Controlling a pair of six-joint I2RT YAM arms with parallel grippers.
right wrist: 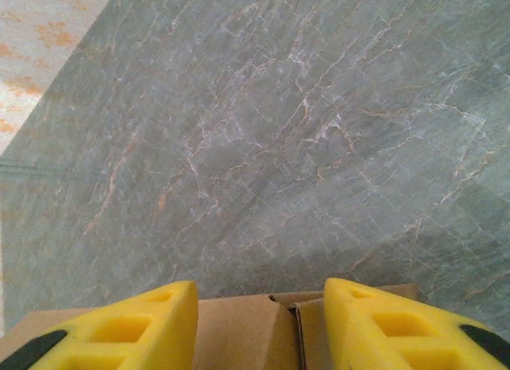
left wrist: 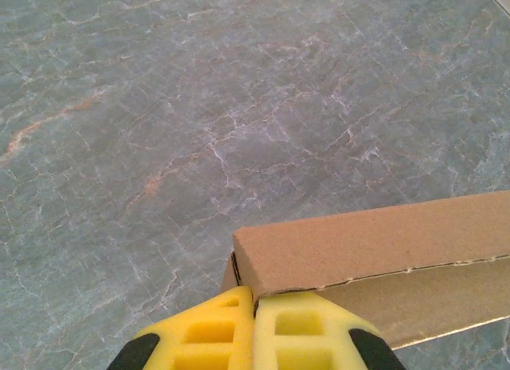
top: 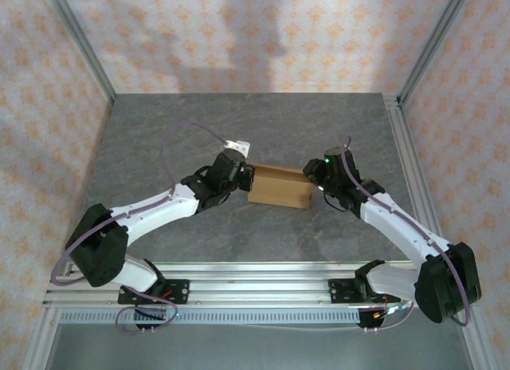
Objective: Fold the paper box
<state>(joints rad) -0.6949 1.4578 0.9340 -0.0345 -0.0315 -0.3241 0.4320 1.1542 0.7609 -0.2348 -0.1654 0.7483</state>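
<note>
Two right hand fingers straddle paper box seam.

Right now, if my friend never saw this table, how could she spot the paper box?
Start at the grey stone-patterned table. Near its middle, the left gripper and the right gripper reach in from either side, and the paper box sits between them. It is brown cardboard, unlike the yellow fingers and white arms.

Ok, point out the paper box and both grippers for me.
paper box [top: 279,186], top external view, middle of its brown top.
left gripper [left wrist: 254,300], left wrist view, seam between its closed fingertips.
right gripper [right wrist: 260,294], right wrist view, midway between its parted fingertips.
</note>
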